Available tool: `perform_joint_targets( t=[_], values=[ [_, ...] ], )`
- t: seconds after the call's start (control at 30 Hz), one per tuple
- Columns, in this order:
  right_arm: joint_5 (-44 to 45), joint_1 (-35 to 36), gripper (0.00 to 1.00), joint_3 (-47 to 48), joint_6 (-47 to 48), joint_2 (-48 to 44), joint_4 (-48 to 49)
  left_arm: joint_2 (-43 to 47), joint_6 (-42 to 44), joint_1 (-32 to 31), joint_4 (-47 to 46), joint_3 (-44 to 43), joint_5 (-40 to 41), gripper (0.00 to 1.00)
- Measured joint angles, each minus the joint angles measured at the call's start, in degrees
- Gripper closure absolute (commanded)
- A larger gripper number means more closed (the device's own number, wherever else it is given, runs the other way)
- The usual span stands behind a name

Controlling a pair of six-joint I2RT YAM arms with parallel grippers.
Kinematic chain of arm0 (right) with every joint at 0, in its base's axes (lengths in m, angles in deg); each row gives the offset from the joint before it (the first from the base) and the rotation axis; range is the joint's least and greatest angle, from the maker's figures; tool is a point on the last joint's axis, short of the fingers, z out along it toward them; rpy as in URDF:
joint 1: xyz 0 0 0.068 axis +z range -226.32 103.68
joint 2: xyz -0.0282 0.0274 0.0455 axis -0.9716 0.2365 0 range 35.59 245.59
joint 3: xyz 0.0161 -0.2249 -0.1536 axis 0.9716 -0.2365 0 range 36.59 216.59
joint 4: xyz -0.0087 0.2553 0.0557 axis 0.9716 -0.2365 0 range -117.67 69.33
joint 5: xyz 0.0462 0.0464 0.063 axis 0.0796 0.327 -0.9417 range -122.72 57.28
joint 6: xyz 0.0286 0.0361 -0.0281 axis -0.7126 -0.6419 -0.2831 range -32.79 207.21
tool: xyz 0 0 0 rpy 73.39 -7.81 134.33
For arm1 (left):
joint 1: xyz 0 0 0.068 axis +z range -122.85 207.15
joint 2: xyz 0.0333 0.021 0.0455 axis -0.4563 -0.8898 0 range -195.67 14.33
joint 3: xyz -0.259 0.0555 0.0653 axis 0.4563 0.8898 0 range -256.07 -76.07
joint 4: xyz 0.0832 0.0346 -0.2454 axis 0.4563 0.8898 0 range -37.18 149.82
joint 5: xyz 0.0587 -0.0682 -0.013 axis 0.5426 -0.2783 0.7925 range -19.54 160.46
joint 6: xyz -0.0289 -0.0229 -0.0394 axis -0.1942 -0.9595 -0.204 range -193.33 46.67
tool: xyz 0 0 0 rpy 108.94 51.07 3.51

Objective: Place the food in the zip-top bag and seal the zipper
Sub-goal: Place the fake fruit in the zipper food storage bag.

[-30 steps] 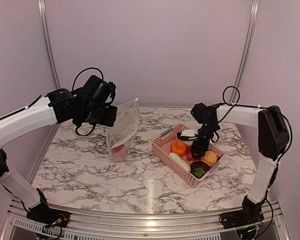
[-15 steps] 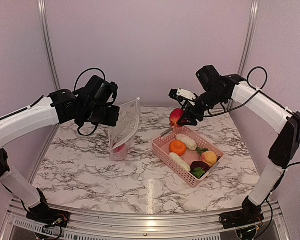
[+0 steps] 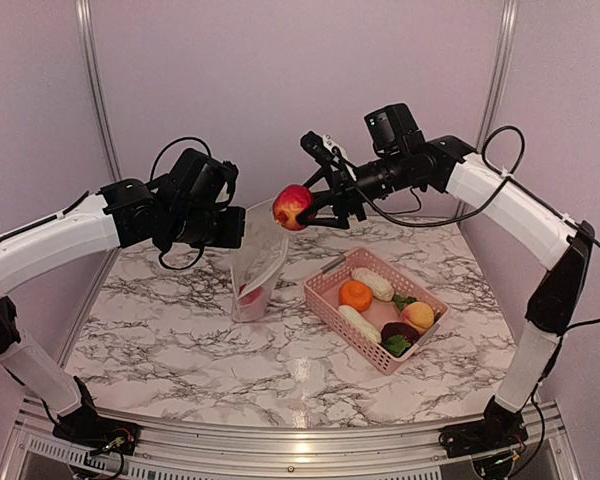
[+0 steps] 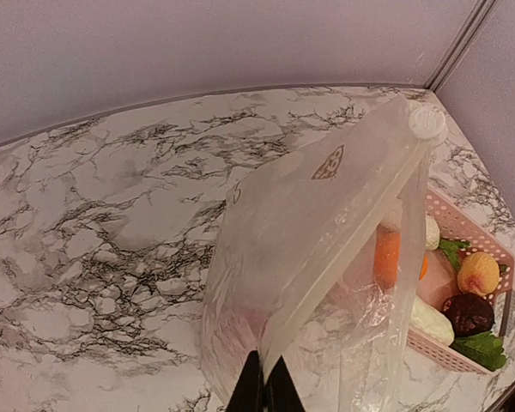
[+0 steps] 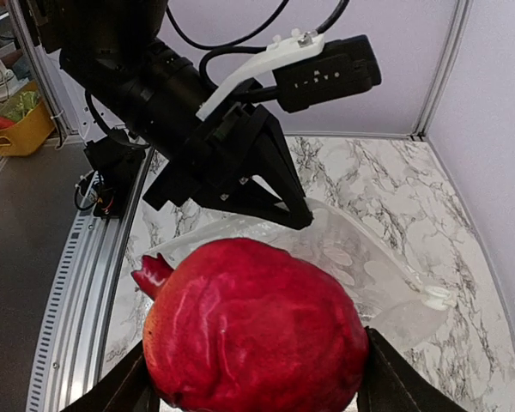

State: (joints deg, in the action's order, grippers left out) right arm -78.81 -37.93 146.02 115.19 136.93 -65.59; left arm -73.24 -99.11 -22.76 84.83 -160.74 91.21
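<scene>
My left gripper (image 3: 236,228) is shut on the mouth edge of the clear zip-top bag (image 3: 259,262), which hangs upright with its bottom on the table. A red piece (image 3: 247,295) lies inside it. In the left wrist view my fingertips (image 4: 263,388) pinch the whitish zipper strip (image 4: 348,253) of the bag (image 4: 309,215). My right gripper (image 3: 302,208) is shut on a red pomegranate (image 3: 291,207), held just above and right of the bag's mouth. The pomegranate (image 5: 256,330) fills the right wrist view, with the bag (image 5: 369,262) below it.
The pink basket (image 3: 325,296) stands to the right of the bag. It holds an orange piece (image 3: 357,295), two white oblong pieces (image 3: 372,283), a peach piece (image 3: 418,316), a dark purple piece (image 3: 398,332) and a green leafy one (image 3: 397,346). Walls close the back and sides.
My right gripper lifted the red pomegranate out of the basket and carried it up and left to the bag's mouth. My left gripper shifted the bag slightly to the right.
</scene>
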Motion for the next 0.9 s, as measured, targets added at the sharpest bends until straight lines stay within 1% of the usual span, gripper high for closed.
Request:
perform_joint_targets(
  t=[0.1,0.37,0.53,0.73,0.77,0.83,0.9],
  values=[
    [-1.4,1.4,0.36,1.4,-2.5,3.2,2.5,0.0,-1.1,0.0,-0.9,0.0,-1.2,1.0],
    [-0.9,3.8,0.37,2.4,-8.7,10.8,7.1,0.0,-3.0,0.0,-2.2,0.1,-2.8,1.0],
    [2.4,3.8,0.38,0.8,-9.8,12.0,9.4,0.0,-3.6,0.2,-2.3,0.8,-2.8,1.0],
    [7.7,3.8,0.35,-2.6,-10.5,12.3,12.0,0.0,-3.8,0.2,-3.0,1.3,-2.9,1.0],
    [8.3,3.8,0.34,-2.7,-10.6,12.5,12.0,0.0,-3.9,0.2,-3.1,1.3,-3.1,1.0],
    [9.8,3.8,0.29,-2.7,-11.1,12.9,12.5,0.0,-3.9,0.2,-3.5,1.4,-3.4,1.0],
    [11.2,4.0,0.22,-2.6,-11.6,13.1,12.7,0.0,-4.1,0.2,-3.9,1.6,-3.8,1.0]
  ],
)
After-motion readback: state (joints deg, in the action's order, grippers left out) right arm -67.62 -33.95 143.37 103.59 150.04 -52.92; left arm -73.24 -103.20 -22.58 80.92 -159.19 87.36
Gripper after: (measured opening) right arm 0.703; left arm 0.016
